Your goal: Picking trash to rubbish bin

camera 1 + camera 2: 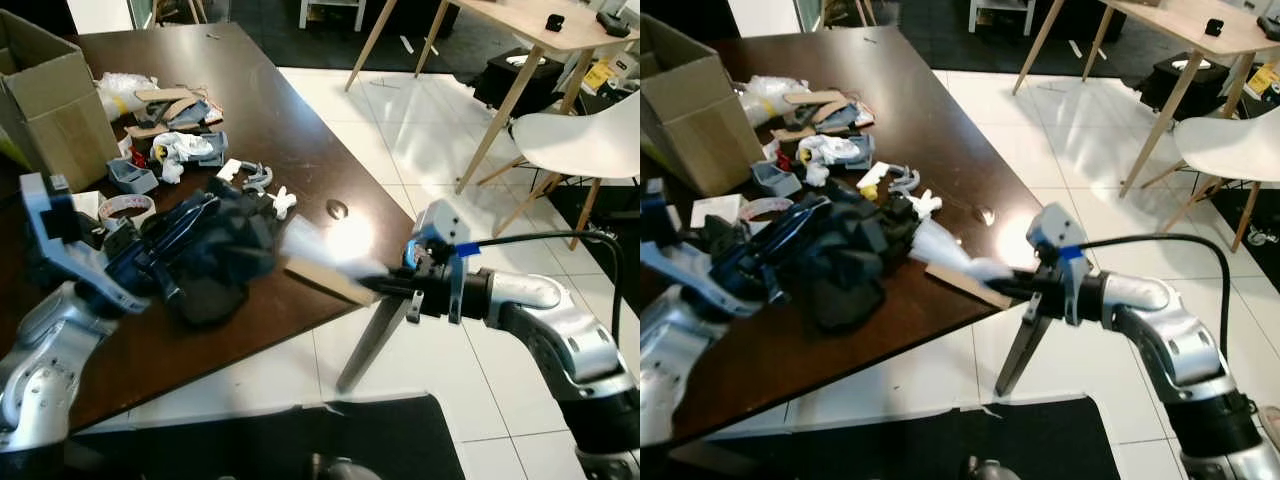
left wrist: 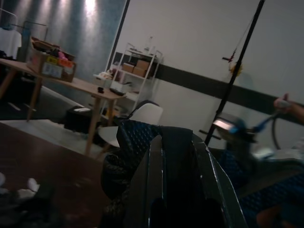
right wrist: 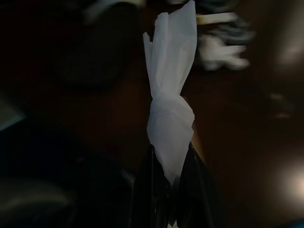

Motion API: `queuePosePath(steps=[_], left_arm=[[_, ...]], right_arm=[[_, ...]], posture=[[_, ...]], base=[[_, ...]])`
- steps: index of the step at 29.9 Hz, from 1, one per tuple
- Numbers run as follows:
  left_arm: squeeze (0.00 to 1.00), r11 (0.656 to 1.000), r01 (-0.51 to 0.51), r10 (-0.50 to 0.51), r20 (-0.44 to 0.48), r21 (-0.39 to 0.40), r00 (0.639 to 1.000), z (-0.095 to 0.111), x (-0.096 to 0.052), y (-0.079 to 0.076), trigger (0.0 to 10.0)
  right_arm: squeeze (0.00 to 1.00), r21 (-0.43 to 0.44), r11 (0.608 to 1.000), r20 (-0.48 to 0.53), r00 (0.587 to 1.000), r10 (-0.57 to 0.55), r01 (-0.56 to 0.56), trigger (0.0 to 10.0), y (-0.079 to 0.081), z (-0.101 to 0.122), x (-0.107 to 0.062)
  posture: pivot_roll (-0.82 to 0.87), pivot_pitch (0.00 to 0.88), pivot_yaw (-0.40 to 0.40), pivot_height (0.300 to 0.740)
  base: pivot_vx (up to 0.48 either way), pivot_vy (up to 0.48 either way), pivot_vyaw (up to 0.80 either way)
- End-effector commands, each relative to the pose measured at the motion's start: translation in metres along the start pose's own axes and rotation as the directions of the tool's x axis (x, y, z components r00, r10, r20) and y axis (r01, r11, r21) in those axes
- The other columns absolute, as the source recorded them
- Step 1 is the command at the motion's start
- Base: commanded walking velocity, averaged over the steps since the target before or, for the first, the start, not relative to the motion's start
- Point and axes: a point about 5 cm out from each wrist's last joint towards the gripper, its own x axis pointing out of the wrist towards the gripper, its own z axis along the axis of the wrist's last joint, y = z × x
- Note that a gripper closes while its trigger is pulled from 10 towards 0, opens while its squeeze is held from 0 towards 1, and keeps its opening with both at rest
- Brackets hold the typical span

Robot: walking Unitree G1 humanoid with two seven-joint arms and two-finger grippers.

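Right tool clenched on a twist of white tissue, lifting it off the tabletop edge.

The right tool (image 1: 1008, 285) grips the twisted white tissue (image 3: 171, 102) at its narrow end, the paper fanning out beyond the fingers above the dark tabletop (image 1: 300, 130) near its front corner, just over a flat cardboard strip (image 1: 325, 280). The left tool (image 1: 165, 245) is clamped on a crumpled dark quilted cloth (image 1: 225, 250) held above the tabletop. Behind lie mixed scraps (image 1: 830, 150) and a cardboard box (image 1: 50, 100). The pick looks done; next, I judge, comes carrying the tissue to a bin, which I cannot locate here.
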Motion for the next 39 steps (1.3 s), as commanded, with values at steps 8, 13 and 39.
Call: queuePosePath(steps=[8, 13, 39], left_arm=[[0.00, 0.995, 0.034, -0.041, -0.070, -0.097, 0.997, -0.021, 0.000, -0.010, 10.0], [0.00, 0.989, 0.015, -0.032, -0.121, -0.145, 0.992, -0.037, -0.002, -0.012, 10.0], [0.00, 0.971, 0.056, -0.097, -0.167, -0.233, 0.981, -0.063, -0.010, -0.023, 10.0]], right_arm=[[0.00, 0.049, 0.958, 0.088, 0.954, -0.287, 0.284, 10.0, -0.031, 0.002, 0.006], [0.00, 0.087, 0.924, 0.139, 0.914, -0.381, 0.372, 10.0, -0.040, 0.006, 0.012], [0.00, 0.083, 0.969, 0.154, 0.964, 0.217, -0.231, 10.0, 0.034, -0.012, 0.027]], posture=[[0.04, 0.131, -0.040, 0.740], [0.04, 0.121, -0.037, 0.740], [0.05, 0.110, -0.038, 0.740]], base=[[0.000, 0.000, 0.00], [0.000, 0.000, 0.00], [-0.280, 0.000, 0.00]])
